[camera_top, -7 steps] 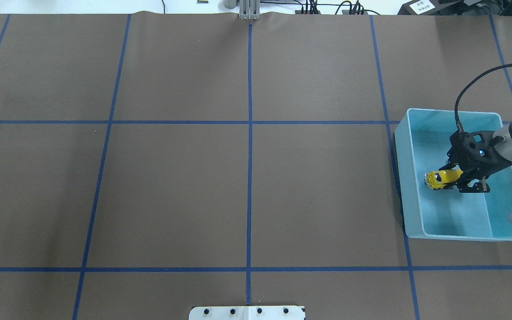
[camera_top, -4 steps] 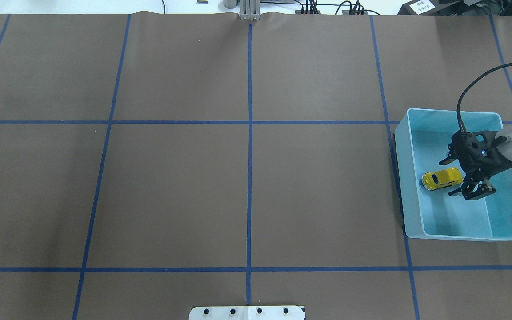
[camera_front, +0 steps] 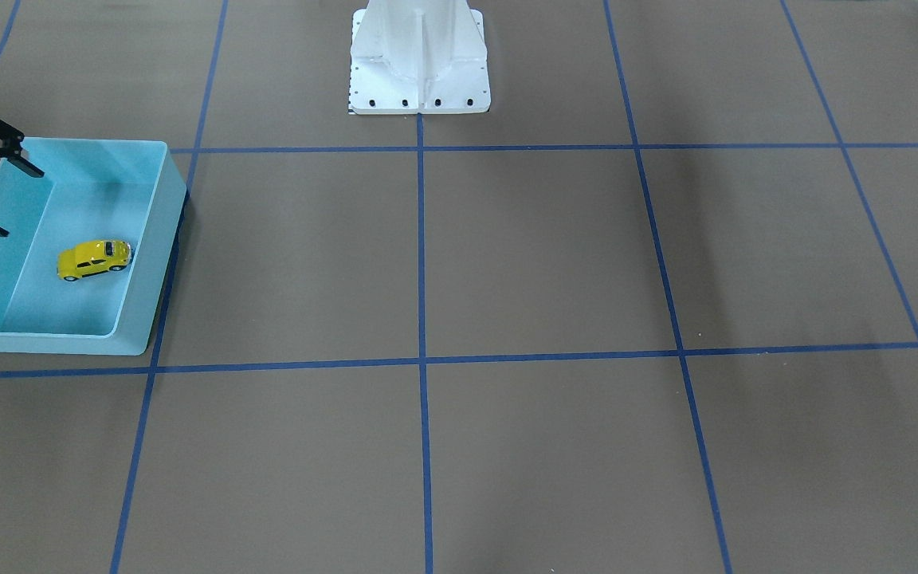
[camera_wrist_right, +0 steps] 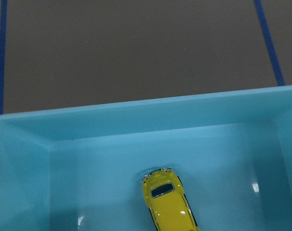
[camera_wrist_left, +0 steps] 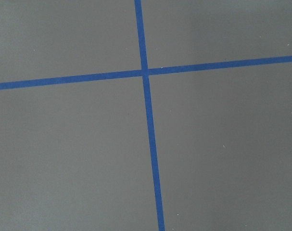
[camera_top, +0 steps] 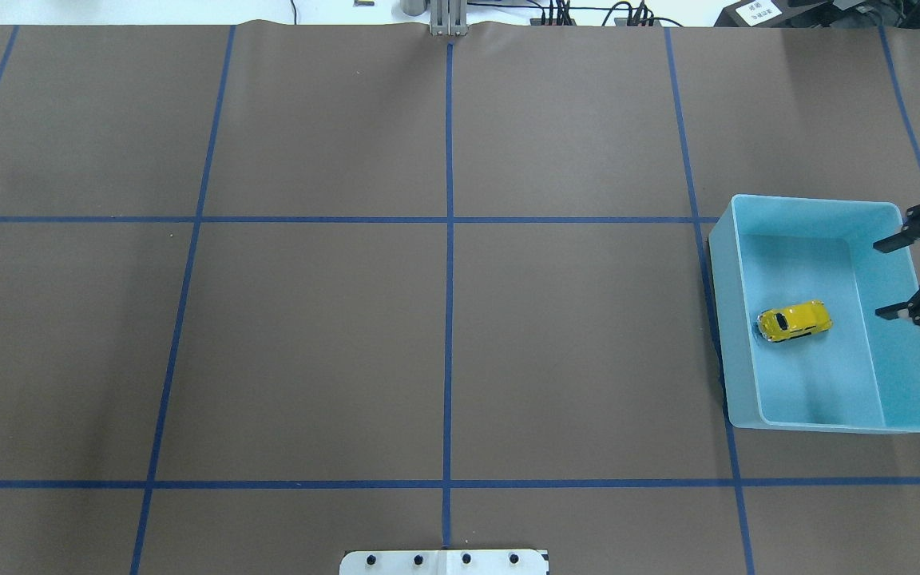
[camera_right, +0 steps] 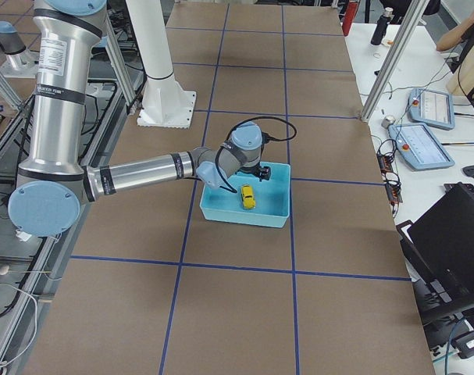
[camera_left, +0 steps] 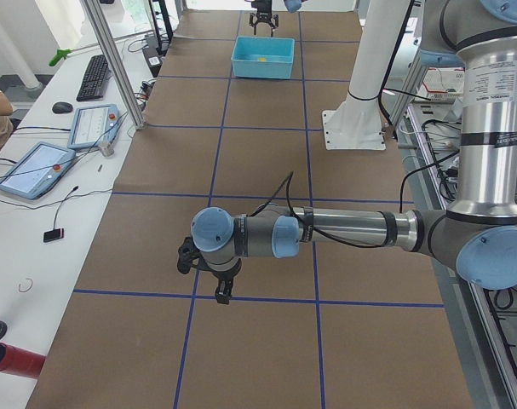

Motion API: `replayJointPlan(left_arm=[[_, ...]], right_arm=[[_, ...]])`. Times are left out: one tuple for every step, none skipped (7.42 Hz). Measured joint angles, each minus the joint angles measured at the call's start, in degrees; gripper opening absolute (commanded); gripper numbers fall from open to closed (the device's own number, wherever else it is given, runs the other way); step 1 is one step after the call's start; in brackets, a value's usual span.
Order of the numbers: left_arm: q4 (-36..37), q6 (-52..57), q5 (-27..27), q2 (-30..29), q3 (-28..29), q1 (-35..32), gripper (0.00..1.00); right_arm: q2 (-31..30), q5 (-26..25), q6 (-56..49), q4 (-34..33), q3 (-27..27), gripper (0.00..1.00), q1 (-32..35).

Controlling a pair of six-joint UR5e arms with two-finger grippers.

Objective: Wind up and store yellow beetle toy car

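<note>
The right end effector (camera_top: 881,279) is open and holds nothing. The yellow car (camera_top: 794,320) sits on its wheels in the blue bin (camera_top: 811,217), out in front of it, not touching. I think it should now pull away slowly, clear of the bin wall. The car is shiny, hard and round; the bin is smooth plastic. The left end effector (camera_left: 203,281) is open.

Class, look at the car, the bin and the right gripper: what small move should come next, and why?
Probably raise the right gripper clear of the bin. The car sits on its wheels on the bin's floor, and the open fingers hold nothing and are apart from it, so storing looks done.
</note>
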Motion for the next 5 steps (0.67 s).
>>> replayJointPlan(left_arm=[[0.0,0.0,0.0,0.0,0.0,0.0,1.0],[0.0,0.0,0.0,0.0,-0.02,0.0,1.0],[0.0,0.0,0.0,0.0,-0.09,0.0,1.0],[0.0,0.0,0.0,-0.02,-0.13,0.01,1.0],[0.0,0.0,0.0,-0.05,-0.15,0.05,1.0]], right_arm=[[1.69,0.58,1.47,-5.59,0.88,1.0,4.65],[5.26,0.76,2.92,-14.1,1.34,1.0,9.08],[8.48,0.73,5.64,-21.71,1.34,1.0,12.62],[10.09,0.41,11.1,-26.06,0.79,1.0,15.0],[10.06,-0.17,17.25,-27.83,-0.59,1.0,16.53]])
